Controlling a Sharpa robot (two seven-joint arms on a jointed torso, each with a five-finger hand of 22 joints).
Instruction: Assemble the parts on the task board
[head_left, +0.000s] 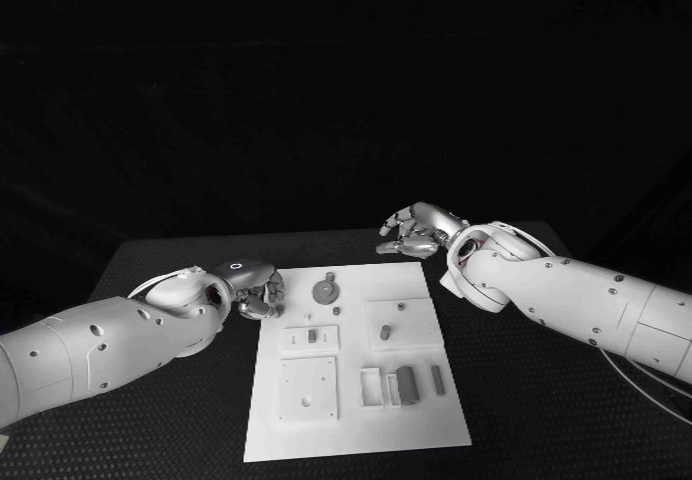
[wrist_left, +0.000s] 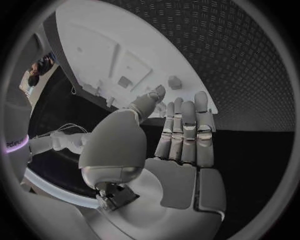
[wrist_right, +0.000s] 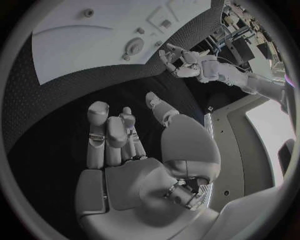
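The task board (head_left: 433, 420) lies in the middle of the surface (head_left: 173, 260), its small parts (head_left: 405, 384) still loose on it. The left hand (head_left: 257, 292) hovers at the board's left edge and the right hand (head_left: 414, 232) just beyond its far edge, both with fingers apart and holding nothing. A good first reach would likely pinch one part cleanly, without nudging its neighbours
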